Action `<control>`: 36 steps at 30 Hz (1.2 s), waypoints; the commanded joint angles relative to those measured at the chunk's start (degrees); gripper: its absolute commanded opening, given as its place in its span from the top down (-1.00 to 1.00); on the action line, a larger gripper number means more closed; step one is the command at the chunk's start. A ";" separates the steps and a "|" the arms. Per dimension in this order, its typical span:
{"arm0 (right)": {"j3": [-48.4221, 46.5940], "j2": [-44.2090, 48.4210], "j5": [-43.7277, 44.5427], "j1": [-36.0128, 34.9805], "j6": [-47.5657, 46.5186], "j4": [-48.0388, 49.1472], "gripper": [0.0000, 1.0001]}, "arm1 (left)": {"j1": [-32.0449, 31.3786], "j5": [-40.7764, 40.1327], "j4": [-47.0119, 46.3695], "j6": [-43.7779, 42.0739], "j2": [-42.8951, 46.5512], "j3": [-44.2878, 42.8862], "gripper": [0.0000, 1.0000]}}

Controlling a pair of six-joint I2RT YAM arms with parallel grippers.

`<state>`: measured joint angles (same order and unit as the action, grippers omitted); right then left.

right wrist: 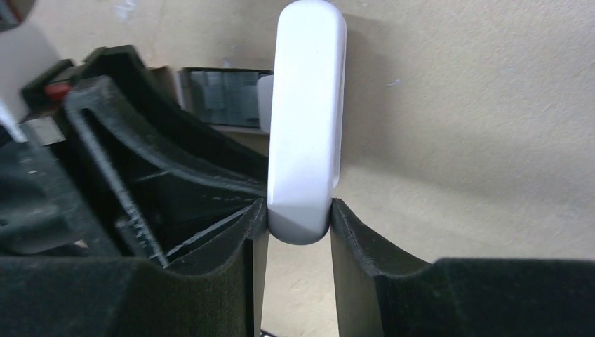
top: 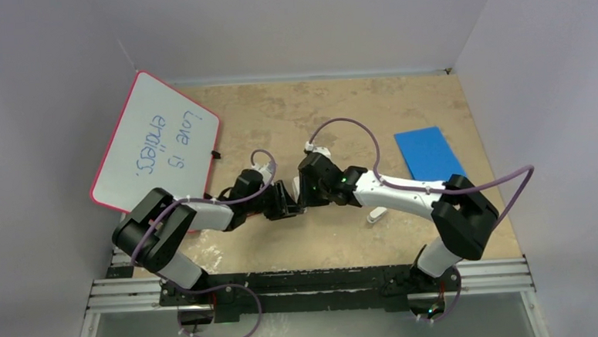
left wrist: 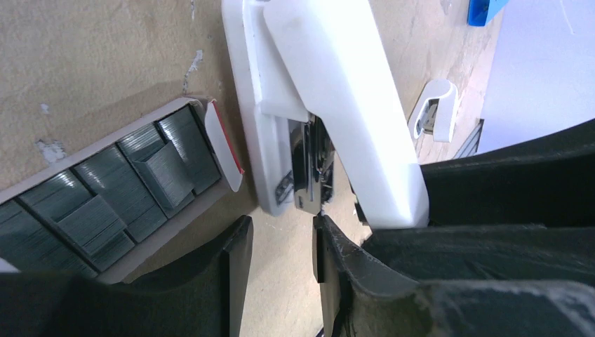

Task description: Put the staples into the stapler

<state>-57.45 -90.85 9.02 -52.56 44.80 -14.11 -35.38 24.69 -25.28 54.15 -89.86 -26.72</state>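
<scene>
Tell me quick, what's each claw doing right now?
Left claw: open, nothing between its fingers.
Right claw: closed on the end of the stapler.

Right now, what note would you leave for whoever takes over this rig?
Right gripper: shut on the stapler, holding its raised top arm.
Left gripper: open, empty, at the stapler's base end.
Staples: lying in their open box beside the stapler.
Done: stapler opened, metal channel exposed.
Left: pick up a strip, seat it in the channel, close the stapler.
</scene>
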 commanded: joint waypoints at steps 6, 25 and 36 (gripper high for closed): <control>3.31 3.02 -4.75 -0.22 7.07 5.28 0.46 | -0.32 1.99 -7.61 4.82 -0.16 1.79 0.27; -2.43 2.95 -1.98 -0.25 6.75 -0.75 0.45 | -0.77 -4.23 -2.41 1.27 1.69 2.37 0.46; -3.22 2.96 -1.55 -0.16 6.62 -1.45 0.43 | -0.75 -7.17 -0.76 -0.19 8.16 5.44 0.28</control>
<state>-58.13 -89.41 6.85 -52.49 50.57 -15.64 -36.14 20.56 -25.30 55.86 -85.86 -23.24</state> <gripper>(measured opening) 0.364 0.348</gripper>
